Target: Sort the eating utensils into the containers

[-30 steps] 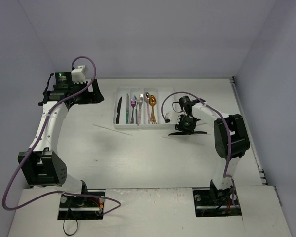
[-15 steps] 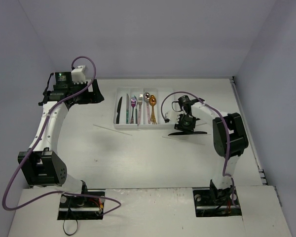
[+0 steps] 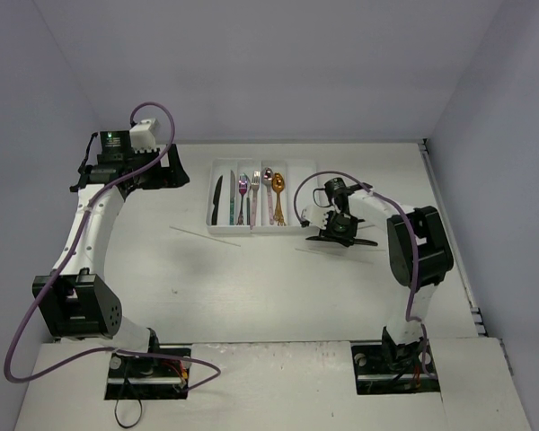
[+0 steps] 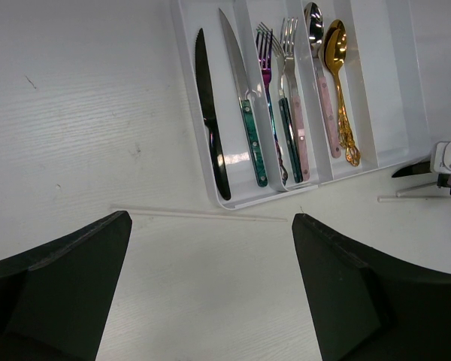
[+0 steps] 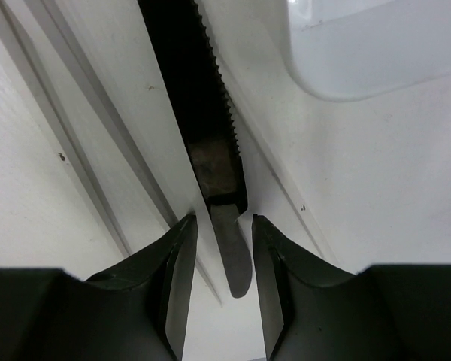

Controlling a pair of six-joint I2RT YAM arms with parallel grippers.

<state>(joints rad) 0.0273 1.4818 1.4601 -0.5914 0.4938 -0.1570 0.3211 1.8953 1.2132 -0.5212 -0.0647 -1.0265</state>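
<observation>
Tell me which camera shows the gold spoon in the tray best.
The left wrist view: the gold spoon lies large and sharp in the tray, its ornate handle clear. The top external view shows it only as a tiny shape, and the right wrist view misses it.

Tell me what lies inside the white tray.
In the tray: a black knife, a teal knife, forks, a pink spoon and a gold spoon. The forks overlap, but three can be made out.
</observation>
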